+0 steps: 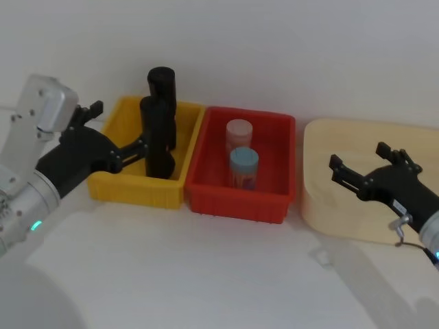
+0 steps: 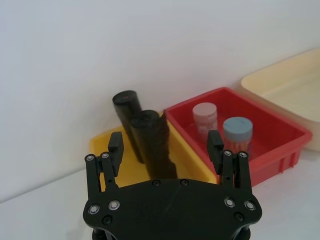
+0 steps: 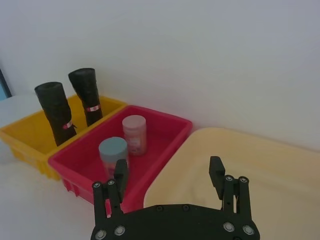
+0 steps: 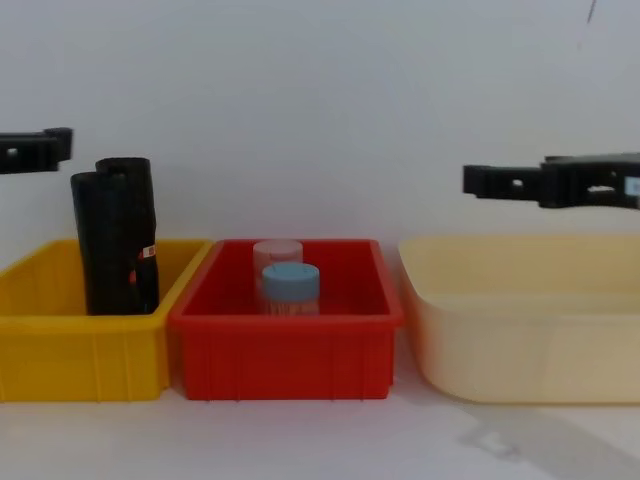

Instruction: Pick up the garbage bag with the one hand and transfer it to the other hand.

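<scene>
Left gripper (image 1: 120,128): fingers spread wide, holding nothing. It sits at the left rim of the yellow bin (image 1: 137,192), aimed at the garbage bag (image 1: 158,137). In the head view the lower finger reaches up to the roll's side; cannot tell whether it touches. In the left wrist view the gripper (image 2: 165,145) frames the garbage bag (image 2: 150,142) between its two pads, with the roll lying farther out than the tips and its foot hidden behind the gripper body. In the chest view only a finger tip (image 4: 55,145) enters, cut off by the left edge, high above the bin. A green light shows on the arm.

The garbage bag stands on end inside the yellow bin, toward the side next to the red bin (image 1: 274,199). A second black roll (image 1: 163,86) stands just behind it and is partly covered by it. Seen from the chest, the two overlap (image 4: 95,250) and their outlines are hard to separate.

The red bin holds two jars close together: a blue-lidded jar (image 1: 243,168) in front and a pale-lidded jar (image 1: 239,133) behind, partly masked by it.

Right gripper (image 1: 358,156): fingers apart, empty, hanging above the cream tub (image 1: 329,212), well apart from the bag. The arm is cut off at the right edge.
</scene>
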Controlling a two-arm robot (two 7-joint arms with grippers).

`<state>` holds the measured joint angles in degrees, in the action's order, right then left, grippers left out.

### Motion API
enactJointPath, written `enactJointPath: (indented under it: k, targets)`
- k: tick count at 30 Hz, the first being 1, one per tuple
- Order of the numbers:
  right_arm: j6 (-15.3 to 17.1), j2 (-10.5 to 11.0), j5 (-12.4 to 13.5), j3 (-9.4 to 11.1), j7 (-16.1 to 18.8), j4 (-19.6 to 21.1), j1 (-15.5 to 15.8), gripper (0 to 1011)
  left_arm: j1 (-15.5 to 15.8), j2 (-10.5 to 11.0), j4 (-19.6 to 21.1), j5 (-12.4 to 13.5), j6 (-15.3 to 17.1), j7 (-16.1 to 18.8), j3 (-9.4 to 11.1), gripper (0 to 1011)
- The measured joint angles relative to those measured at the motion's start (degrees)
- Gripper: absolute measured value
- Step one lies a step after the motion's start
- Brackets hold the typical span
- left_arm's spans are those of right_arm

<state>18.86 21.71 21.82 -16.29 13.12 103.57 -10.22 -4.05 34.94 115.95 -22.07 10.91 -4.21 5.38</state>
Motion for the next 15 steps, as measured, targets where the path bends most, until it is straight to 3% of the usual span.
enactJointPath:
  k: [6, 15]
  targets:
    - [3.07, -0.68, -0.53, -1.77, 0.09, -0.84, -3.44, 1001, 0.86, 1.18, -2.38, -1.85, 0.41, -2.33, -1.59, 1001]
    - [5.66, -2.05, -1.75, -3.91, 0.68, -4.49, -7.99, 1001, 3.88, 1.54, -7.19, -3.52, 0.55, -5.38, -1.82, 1001]
